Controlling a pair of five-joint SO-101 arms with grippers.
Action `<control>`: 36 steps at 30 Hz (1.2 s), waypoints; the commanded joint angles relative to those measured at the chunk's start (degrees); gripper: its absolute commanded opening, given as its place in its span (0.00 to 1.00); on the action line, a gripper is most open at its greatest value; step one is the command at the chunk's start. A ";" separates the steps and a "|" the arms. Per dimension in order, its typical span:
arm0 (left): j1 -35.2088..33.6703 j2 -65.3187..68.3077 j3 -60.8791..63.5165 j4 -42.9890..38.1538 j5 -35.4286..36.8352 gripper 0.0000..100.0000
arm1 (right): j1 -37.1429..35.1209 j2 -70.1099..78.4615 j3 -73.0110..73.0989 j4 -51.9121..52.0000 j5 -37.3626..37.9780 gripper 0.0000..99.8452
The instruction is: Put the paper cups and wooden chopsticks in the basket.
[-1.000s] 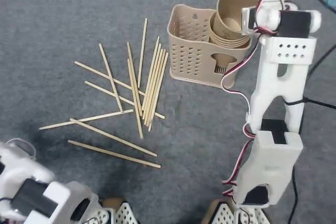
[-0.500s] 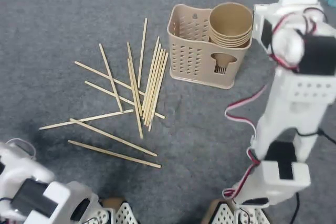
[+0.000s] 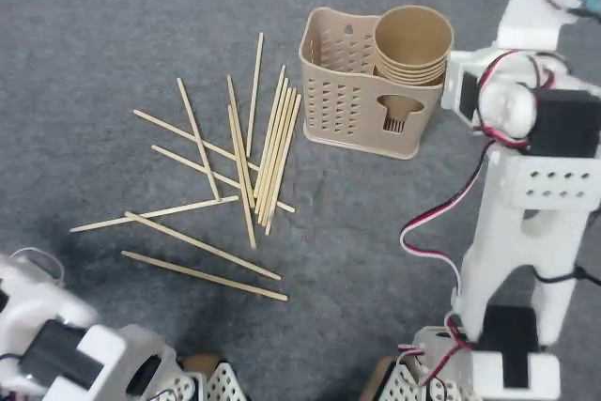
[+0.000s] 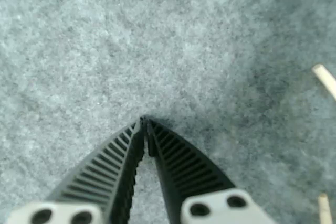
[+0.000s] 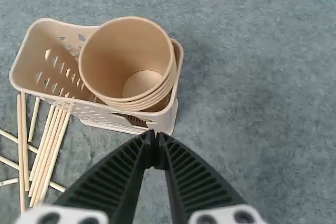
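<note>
Closed and empty, the right gripper [image 5: 153, 139] has pulled back from the basket [image 3: 343, 91], leaving the paper cups [image 3: 413, 39] stacked inside it, so only the wooden chopsticks [image 3: 268, 147] scattered beside the basket remain, with the left gripper [image 4: 144, 124] also closed.

High camera down over the table [image 3: 94, 53]; wrist cameras close, downward; basket [image 3: 349, 105] shared with the right.

Basket [image 3: 349, 91]: cup stack [image 3: 413, 42] fills one compartment, other open. Chopsticks [image 3: 268, 143] litter carpet [image 3: 94, 53] beside open end; right arm [image 3: 531, 176] beside cup end.
</note>
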 commanded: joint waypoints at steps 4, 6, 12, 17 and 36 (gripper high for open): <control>-0.26 0.09 -1.89 0.44 0.26 0.01 | -0.31 -5.05 12.84 -15.87 -0.70 0.01; -0.26 0.09 -1.89 0.44 0.26 0.01 | -1.36 -5.05 16.70 -21.58 -0.70 0.01; -0.26 0.09 -1.89 0.44 0.26 0.01 | -3.74 -5.58 29.98 -37.58 -0.70 0.01; -0.18 0.09 -1.89 0.44 0.26 0.01 | -3.38 -5.67 36.31 -45.14 -0.70 0.01; 0.00 0.09 -1.89 0.44 0.26 0.01 | -2.42 -20.09 39.30 -45.85 -0.62 0.01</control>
